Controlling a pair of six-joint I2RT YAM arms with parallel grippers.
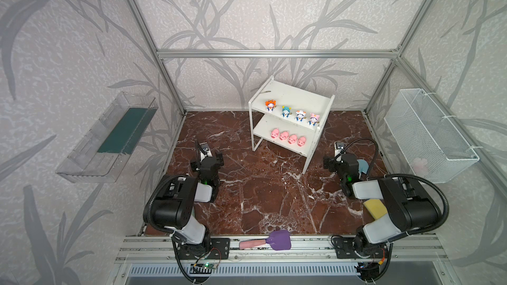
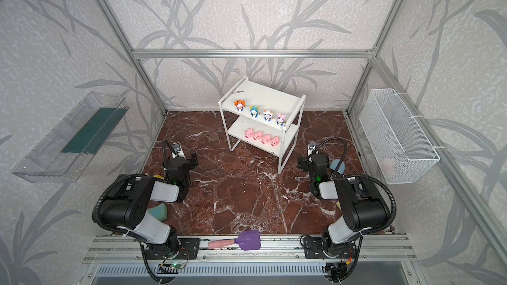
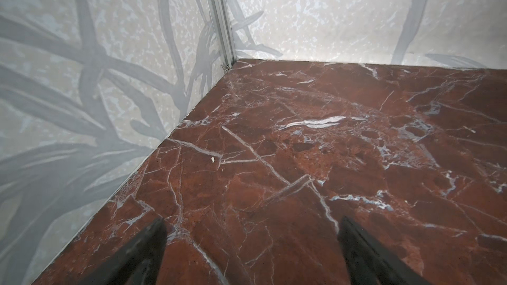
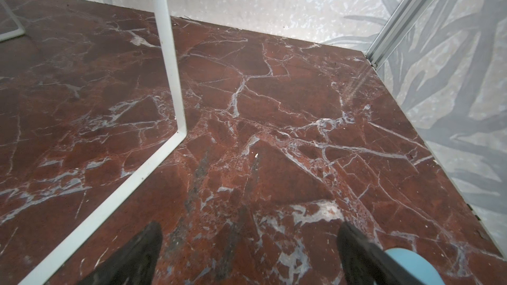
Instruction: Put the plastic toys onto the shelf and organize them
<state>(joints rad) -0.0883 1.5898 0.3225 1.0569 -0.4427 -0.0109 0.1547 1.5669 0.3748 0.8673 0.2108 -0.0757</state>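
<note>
The white two-tier shelf (image 1: pixel 296 93) (image 2: pixel 263 90) stands at the back middle of the red marble table. Several blue-white figurines with coloured hats (image 1: pixel 286 111) (image 2: pixel 254 111) stand in a row on its upper board. Several pink pigs (image 1: pixel 284 135) (image 2: pixel 258 135) line its lower board. My left gripper (image 1: pixel 207 160) (image 2: pixel 179 161) (image 3: pixel 252 242) hovers open and empty over bare marble, left of the shelf. My right gripper (image 1: pixel 340 161) (image 2: pixel 314 161) (image 4: pixel 251 245) is open and empty, beside the shelf's front right leg (image 4: pixel 170 64).
A blue shovel (image 1: pixel 362 166) (image 4: pixel 406 264) lies just right of the right gripper. A purple shovel (image 1: pixel 278 239) rests on the front rail. A yellow sponge (image 1: pixel 374 206) and a green sponge (image 2: pixel 157 212) lie under the arms. A clear tray (image 1: pixel 109 138) and a wire basket (image 1: pixel 428 135) hang on the side walls.
</note>
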